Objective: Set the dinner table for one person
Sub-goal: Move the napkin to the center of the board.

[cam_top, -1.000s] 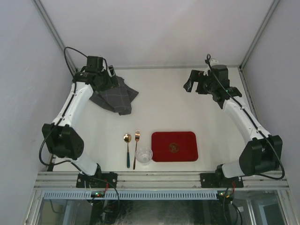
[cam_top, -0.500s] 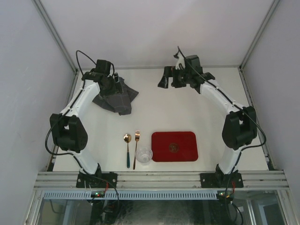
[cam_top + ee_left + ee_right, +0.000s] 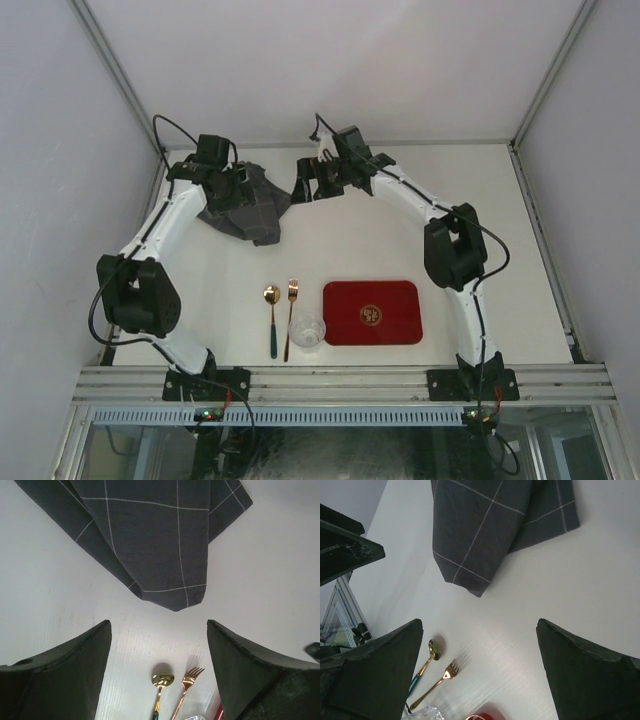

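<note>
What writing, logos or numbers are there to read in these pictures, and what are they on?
No text can be read in any view.
On the red tray, a round gold emblem sits at the middle, too small to read.
On the checked cloth there are only white grid lines, no lettering.

The surface [image 3: 350, 250] is plain off-white. Near its far left corner, the cloth [image 3: 262, 218] is dark grey with thin white lines in a wide check. By the near edge, the tray [image 3: 345, 320] is red with a small gold emblem. The spoon [image 3: 272, 322] is gold with a dark teal handle, the fork [image 3: 290, 322] copper, and the glass [image 3: 307, 332] clear.
</note>
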Robot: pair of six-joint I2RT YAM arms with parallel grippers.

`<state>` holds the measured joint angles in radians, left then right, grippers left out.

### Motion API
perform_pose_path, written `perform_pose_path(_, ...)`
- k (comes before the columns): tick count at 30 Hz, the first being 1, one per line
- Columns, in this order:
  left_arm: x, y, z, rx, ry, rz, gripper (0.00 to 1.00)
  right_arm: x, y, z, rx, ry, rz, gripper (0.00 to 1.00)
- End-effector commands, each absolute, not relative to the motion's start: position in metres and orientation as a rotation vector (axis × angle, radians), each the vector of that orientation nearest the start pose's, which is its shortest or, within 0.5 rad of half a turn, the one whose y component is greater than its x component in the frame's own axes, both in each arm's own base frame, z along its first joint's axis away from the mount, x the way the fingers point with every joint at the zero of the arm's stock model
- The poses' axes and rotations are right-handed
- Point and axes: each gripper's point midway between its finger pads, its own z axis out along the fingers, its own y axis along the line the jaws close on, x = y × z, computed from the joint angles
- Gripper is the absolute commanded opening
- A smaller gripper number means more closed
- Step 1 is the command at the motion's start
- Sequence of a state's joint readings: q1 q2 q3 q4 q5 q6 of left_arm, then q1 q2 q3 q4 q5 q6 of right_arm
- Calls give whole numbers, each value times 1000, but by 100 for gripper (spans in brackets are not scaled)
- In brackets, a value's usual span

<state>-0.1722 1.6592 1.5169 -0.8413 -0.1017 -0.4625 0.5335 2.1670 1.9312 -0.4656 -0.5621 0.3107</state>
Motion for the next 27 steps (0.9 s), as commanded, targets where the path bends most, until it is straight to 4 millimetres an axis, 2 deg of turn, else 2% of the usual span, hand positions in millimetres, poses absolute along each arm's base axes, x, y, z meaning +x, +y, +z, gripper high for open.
perform_pose_path(1,395,-67,197,-430,2428,-165,81,414,413,169,-687,2256,1172,95)
perform_pose_path(7,389,-66,204,-433,2411,-177,80,397,451,142,-765,2272,1291,94)
perform_pose_path(13,383,-65,206,-433,2405,-183,80,383,477,117,-806,2306,1334,93)
perform_pose_path(17,380,-64,208,-434,2400,-182,80,384,482,102,-799,2331,1306,93)
perform_pose_path(27,376,-63,206,-426,2402,-172,80,397,475,74,-762,2392,1220,93)
